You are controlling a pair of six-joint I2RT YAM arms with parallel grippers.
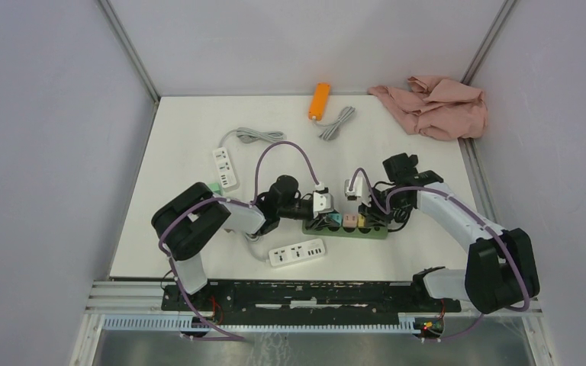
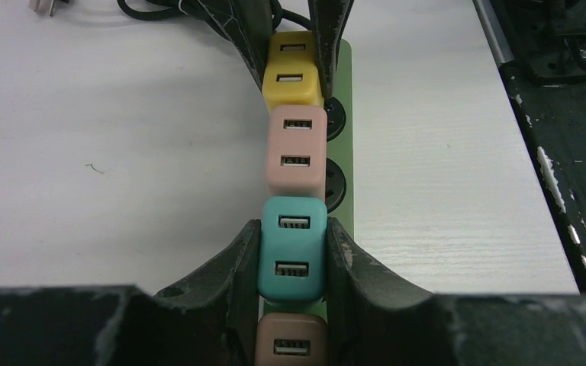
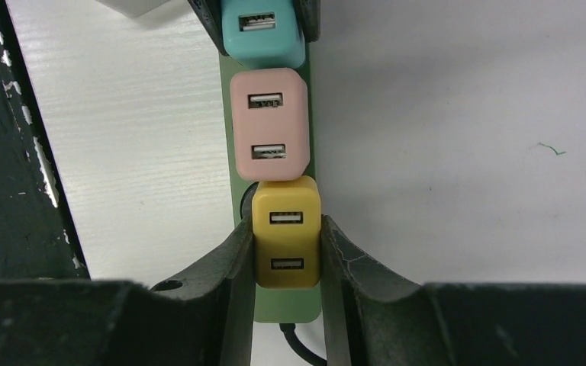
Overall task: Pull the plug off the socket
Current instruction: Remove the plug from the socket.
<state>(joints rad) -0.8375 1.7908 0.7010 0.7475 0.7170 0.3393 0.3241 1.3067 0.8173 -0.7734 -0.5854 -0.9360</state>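
Step now: grab done, pull not begun.

Far L: left claw point(image 2: 293, 232) shut tight on the teal plug point(image 2: 293, 267), one finger on each side. Teal plug flat in the green strip point(image 2: 342, 221), not lifted, not tilted. Just behind it, closest to the left wrist cam, a brown plug point(image 2: 290, 345), plugged in too, close to the teal one.

Next along: a pink plug point(image 2: 297, 150), not held by anything, squeezed in btw teal and yellow.

Far R: right claw point(image 3: 287, 232) shut tight on the yellow plug point(image 3: 287, 197). Pushed all the way in as well, and set a bit to one side of the pink one.

Green strip lying on the white table point(image 1: 198, 137), near the front, right btw both arms, w/ a black cord off its R end.

Prob. next: keep one claw still to hold the strip down, then pull the other plug straight off, away from the strip. Needs a firm squeeze and a straight pull. No wiggling sideways, else risk of dragging the whole strip along. Can't tell which plug is meant to come off first.

Look of the plugs: small, boxy, smooth, round corners, 2 USB holes on each. Packed very close, so little room for fingers.
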